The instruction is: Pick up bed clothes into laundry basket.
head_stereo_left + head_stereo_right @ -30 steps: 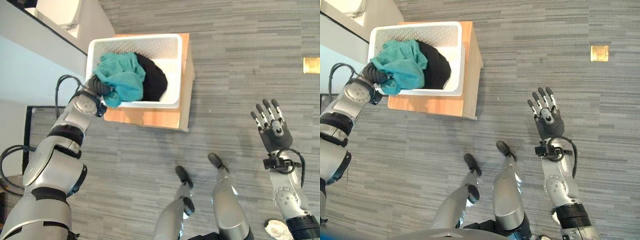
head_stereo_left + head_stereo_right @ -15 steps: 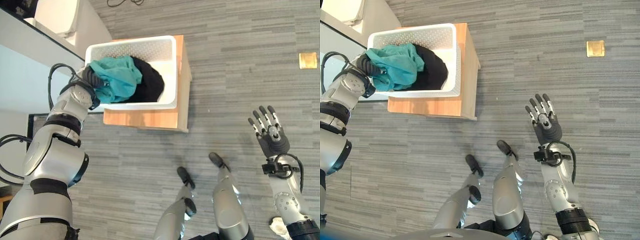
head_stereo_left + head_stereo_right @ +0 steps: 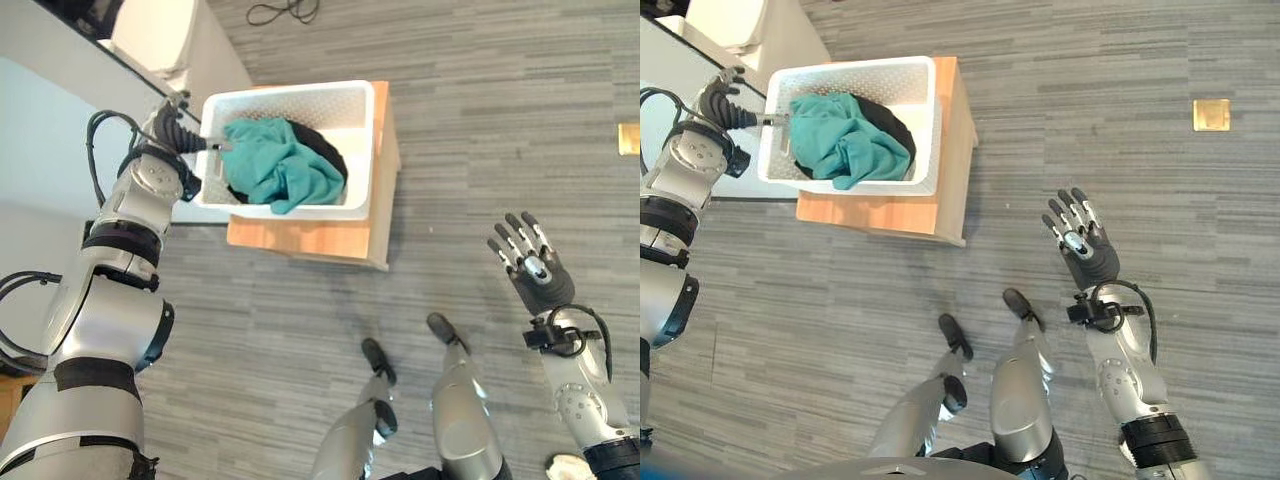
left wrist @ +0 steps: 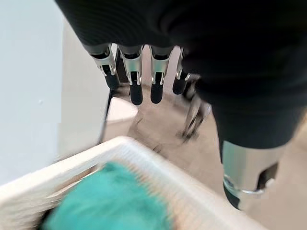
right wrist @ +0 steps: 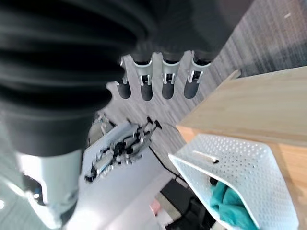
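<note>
A second ago the left hand [image 3: 172,133] was buried in the teal garment [image 3: 285,168] at the near wall of the laundry basket [image 3: 365,150]; now it has let go and drawn back outside the basket's left rim, and the left wrist view shows its fingers [image 4: 135,85] straight and relaxed with nothing between them. The teal garment has slumped down inside the basket, lying across a black garment [image 3: 331,156] that was there already, with one corner drooping toward the near rim. That reads as this piece being delivered: the drop is done and the arm is free for another item. The basket sits on a small wooden stand [image 3: 310,238] on the grey floor [image 3: 500,120]. The right hand [image 3: 1080,240] is held up well apart from all this, palm up with fingers spread, empty and idle as before. The black garment is mostly covered by the teal one, so its extent is hard to judge. The bed itself is out of view, so whether more clothes remain cannot be told.
</note>
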Motion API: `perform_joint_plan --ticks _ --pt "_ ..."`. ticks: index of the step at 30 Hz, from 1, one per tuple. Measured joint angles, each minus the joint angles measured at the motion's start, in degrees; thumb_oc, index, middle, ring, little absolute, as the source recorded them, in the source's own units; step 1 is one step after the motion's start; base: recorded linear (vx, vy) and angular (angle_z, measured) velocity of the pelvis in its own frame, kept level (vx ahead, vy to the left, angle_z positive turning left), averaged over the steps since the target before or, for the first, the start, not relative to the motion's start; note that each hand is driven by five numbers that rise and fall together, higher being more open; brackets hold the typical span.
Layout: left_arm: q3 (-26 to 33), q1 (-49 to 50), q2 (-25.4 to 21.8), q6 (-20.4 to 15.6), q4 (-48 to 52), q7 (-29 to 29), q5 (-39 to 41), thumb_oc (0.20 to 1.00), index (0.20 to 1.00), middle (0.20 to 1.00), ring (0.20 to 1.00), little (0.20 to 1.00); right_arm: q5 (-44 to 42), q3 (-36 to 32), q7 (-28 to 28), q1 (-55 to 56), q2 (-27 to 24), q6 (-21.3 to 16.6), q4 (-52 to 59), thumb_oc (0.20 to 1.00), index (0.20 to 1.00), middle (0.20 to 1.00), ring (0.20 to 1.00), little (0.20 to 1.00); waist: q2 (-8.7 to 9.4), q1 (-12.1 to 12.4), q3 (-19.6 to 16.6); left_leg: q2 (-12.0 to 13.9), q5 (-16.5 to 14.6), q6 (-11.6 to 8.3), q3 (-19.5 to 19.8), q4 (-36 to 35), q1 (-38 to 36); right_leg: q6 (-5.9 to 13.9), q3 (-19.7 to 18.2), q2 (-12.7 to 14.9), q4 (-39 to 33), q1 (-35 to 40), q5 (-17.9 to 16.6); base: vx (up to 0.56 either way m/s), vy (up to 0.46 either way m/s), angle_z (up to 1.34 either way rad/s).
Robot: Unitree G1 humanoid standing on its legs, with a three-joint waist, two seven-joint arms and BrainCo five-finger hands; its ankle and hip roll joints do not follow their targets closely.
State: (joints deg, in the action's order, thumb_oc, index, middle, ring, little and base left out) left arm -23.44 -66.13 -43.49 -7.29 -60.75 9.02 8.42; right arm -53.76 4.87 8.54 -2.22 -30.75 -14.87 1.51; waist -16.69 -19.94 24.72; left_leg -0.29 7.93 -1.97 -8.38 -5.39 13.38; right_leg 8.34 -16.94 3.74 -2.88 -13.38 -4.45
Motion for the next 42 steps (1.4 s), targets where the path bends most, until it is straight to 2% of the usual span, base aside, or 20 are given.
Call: perform_joint_plan --ticks 2,5,7,9,14,23,25,26,27,28,29,31,32,33,34,37,38,39,40,42 --pt "10.5 13.0 0.1 -1.6 16.6 0.2 6.6 1.000 1.000 1.000 1.000 1.000 1.3 -0.5 -0.3 -1.3 0.0 0.1 0.0 1.000 1.000 1.000 1.000 1.000 -0.57 1.1 -0.5 0.0 -0.1 -0.04 0.8 0.0 -1.4 -0.03 0.6 0.0 -0.1 1.5 0.0 0.05 -0.012 0.08" --pt "16.4 29.5 1.1 -6.8 32.5 -1.0 15.9 1.000 1.000 1.000 1.000 1.000 3.1 -2.4 -0.5 -1.2 0.1 0.4 -0.2 1.000 1.000 1.000 1.000 1.000 0.10 4.0 -1.4 0.8 -1.1 -0.51 1.4 0.0 -3.7 -0.75 1.5 -0.8 0.2 3.9 0.6 0.07 -0.005 0.04" --pt "24.8 42.6 7.2 -9.3 44.3 -3.0 21.4 1.000 1.000 1.000 1.000 1.000 3.9 -4.6 -0.5 0.2 0.3 0.5 -0.3 1.000 1.000 1.000 1.000 1.000 1.07 6.2 -2.4 1.3 -1.7 -0.50 1.4 -0.1 -5.7 -1.32 1.5 -1.3 0.3 5.8 1.0 0.04 -0.001 -0.08" --pt "29.4 59.3 14.3 -10.8 53.0 -5.4 25.9 1.000 1.000 1.000 1.000 1.000 5.2 -6.1 -0.4 2.6 0.7 0.5 -2.6 1.000 1.000 1.000 1.000 1.000 4.34 8.2 -5.1 2.1 -2.2 -0.80 2.9 0.0 -8.7 -2.48 2.8 -1.9 0.4 8.8 2.2 0.04 0.050 0.33" --pt "28.5 72.0 22.2 -10.3 44.6 -7.8 32.0 1.000 1.000 1.000 1.000 1.000 8.1 -7.7 -2.6 4.8 14.1 -0.2 -9.9 1.000 1.000 1.000 1.000 1.000 11.83 13.1 -13.9 2.8 -2.8 -0.83 6.6 0.0 -10.0 -3.88 7.1 -3.0 5.4 10.2 6.6 0.01 0.066 0.42" --pt "20.3 72.8 34.9 -8.3 44.2 -9.9 36.9 1.000 1.000 1.000 1.000 1.000 16.3 10.6 -1.7 7.3 10.2 4.4 -10.3 1.000 1.000 1.000 1.000 1.000 13.93 17.0 -16.8 -0.6 -1.9 1.19 12.8 0.1 -13.3 -2.47 13.4 0.2 14.2 12.4 12.4 -0.10 -0.018 0.43" --pt "16.2 70.4 34.1 -8.3 44.0 -9.2 38.1 1.000 1.000 1.000 1.000 1.000 17.9 12.5 -2.1 7.3 10.4 4.2 -10.1 1.000 1.000 1.000 1.000 1.000 15.35 18.1 -16.6 -1.9 -1.7 0.65 18.2 2.0 -12.1 -2.88 14.3 -0.2 18.1 13.0 15.3 -0.18 -0.193 1.28" --pt "14.6 68.7 34.3 -8.3 44.2 -9.2 38.0 1.000 1.000 1.000 1.000 1.000 18.5 12.6 -2.3 8.0 10.5 4.5 -9.2 1.000 1.000 1.000 1.000 1.000 14.62 18.7 -16.2 -3.2 0.0 -1.28 24.9 2.7 -10.7 -3.47 12.5 -2.1 19.3 14.3 17.1 -0.15 -0.171 1.32" --pt "14.6 68.7 34.3 -8.3 44.2 -9.2 38.0 1.000 1.000 1.000 1.000 1.000 18.5 12.6 -2.3 8.0 10.5 4.5 -9.2 1.000 1.000 1.000 1.000 1.000 14.62 18.7 -16.2 -3.2 0.0 -1.28 24.9 2.7 -10.7 -3.47 12.5 -2.1 19.3 14.3 17.1 -0.09 -0.088 3.49" --pt "12.0 63.3 33.0 -8.8 44.0 -9.5 37.5 1.000 1.000 1.000 1.000 1.000 20.0 13.0 -2.6 7.8 9.1 4.2 -7.5 1.000 1.000 1.000 1.000 1.000 14.65 17.5 -15.2 -3.6 -1.5 -0.97 32.1 4.5 -6.3 -6.53 1.5 -9.9 19.0 16.7 19.6 -0.13 -0.203 3.20" --pt "12.2 62.0 32.0 -8.7 43.4 -9.1 37.6 1.000 1.000 1.000 1.000 1.000 20.2 13.2 -2.4 7.0 8.2 4.3 -7.4 1.000 1.000 1.000 1.000 1.000 15.46 18.5 -15.2 -4.2 -2.2 -1.44 33.2 5.1 -5.7 -8.87 -2.4 -11.5 20.1 16.6 20.2 -0.19 -0.263 3.72" --pt "14.9 65.3 29.7 -8.7 44.3 -9.1 35.8 1.000 1.000 1.000 1.000 1.000 21.6 13.6 -2.2 4.5 5.9 3.7 -5.9 1.000 1.000 1.000 1.000 1.000 12.61 20.0 -13.8 -5.2 -3.6 -2.53 38.0 7.3 -4.0 -10.92 -7.0 -18.2 24.3 17.7 22.0 -0.33 -0.349 1.75" --pt "16.3 67.2 29.0 -9.1 46.2 -9.0 34.5 1.000 1.000 1.000 1.000 1.000 22.3 13.4 -2.0 5.0 5.0 3.0 -5.3 1.000 1.000 1.000 1.000 1.000 12.36 20.3 -12.9 -6.0 -8.6 -6.94 40.1 7.6 -3.5 -14.47 -3.3 -18.3 24.3 17.3 20.5 -0.31 -0.306 1.74" --pt "17.0 67.4 28.3 -9.2 46.8 -8.9 33.7 1.000 1.000 1.000 1.000 1.000 22.4 13.2 -2.0 5.4 5.4 2.8 -5.8 1.000 1.000 1.000 1.000 1.000 14.99 20.5 -12.7 -7.8 -7.6 -6.32 39.2 9.7 -2.1 -13.58 -1.8 -15.5 23.1 16.0 19.2 -0.25 -0.285 2.14" --pt "17.4 68.5 28.3 -9.5 46.2 -8.9 33.0 1.000 1.000 1.000 1.000 1.000 22.2 12.1 -2.2 7.4 5.9 2.8 -6.9 1.000 1.000 1.000 1.000 1.000 15.72 21.9 -13.4 -10.7 -8.5 -3.62 36.6 14.8 1.2 -15.41 4.8 -12.6 22.4 14.3 17.9 -0.16 -0.200 1.87" --pt "18.0 70.5 29.1 -9.5 46.5 -7.8 32.4 1.000 1.000 1.000 1.000 1.000 22.2 11.1 -2.4 8.0 6.5 2.9 -7.0 1.000 1.000 1.000 1.000 1.000 14.02 25.3 -13.6 -9.5 -9.3 -2.56 35.3 16.3 1.6 -14.50 11.9 -10.7 19.5 12.8 14.6 -0.29 -0.093 1.52" --pt "18.2 71.1 29.6 -9.3 46.3 -7.3 30.4 1.000 1.000 1.000 1.000 1.000 22.2 9.9 -2.6 9.7 6.4 2.6 -6.8 1.000 1.000 1.000 1.000 1.000 13.28 24.3 -13.7 -7.4 -13.8 -1.36 27.1 14.2 1.1 -14.45 16.5 -10.0 17.8 13.7 14.3 -0.40 0.031 2.07" --pt "18.1 72.5 29.7 -8.7 47.2 -6.4 28.5 1.000 1.000 1.000 1.000 1.000 22.4 8.3 -3.8 11.2 5.8 2.8 -7.6 1.000 1.000 1.000 1.000 1.000 13.38 23.8 -13.5 -5.9 -14.1 -1.14 20.6 12.7 -0.4 -14.79 21.6 -7.9 17.4 13.6 14.4 -0.52 0.045 2.49" --pt "17.8 72.8 28.5 -7.5 48.0 -5.4 28.6 1.000 1.000 1.000 1.000 1.000 22.5 6.4 -4.7 13.3 6.0 2.9 -7.5 1.000 1.000 1.000 1.000 1.000 15.39 23.8 -12.2 -4.7 -13.8 -0.99 9.0 19.1 1.5 -14.05 28.1 -5.0 14.5 15.5 13.3 -0.61 0.061 2.88" --pt "19.2 74.7 27.1 -6.3 49.4 -5.3 28.5 1.000 1.000 1.000 1.000 1.000 22.4 3.4 -5.7 15.9 7.2 3.0 -6.8 1.000 1.000 1.000 1.000 1.000 17.92 22.9 -12.5 -4.1 -13.8 -0.47 4.3 26.9 2.0 -13.96 32.8 -0.9 12.3 17.4 12.2 -0.24 0.089 1.91"
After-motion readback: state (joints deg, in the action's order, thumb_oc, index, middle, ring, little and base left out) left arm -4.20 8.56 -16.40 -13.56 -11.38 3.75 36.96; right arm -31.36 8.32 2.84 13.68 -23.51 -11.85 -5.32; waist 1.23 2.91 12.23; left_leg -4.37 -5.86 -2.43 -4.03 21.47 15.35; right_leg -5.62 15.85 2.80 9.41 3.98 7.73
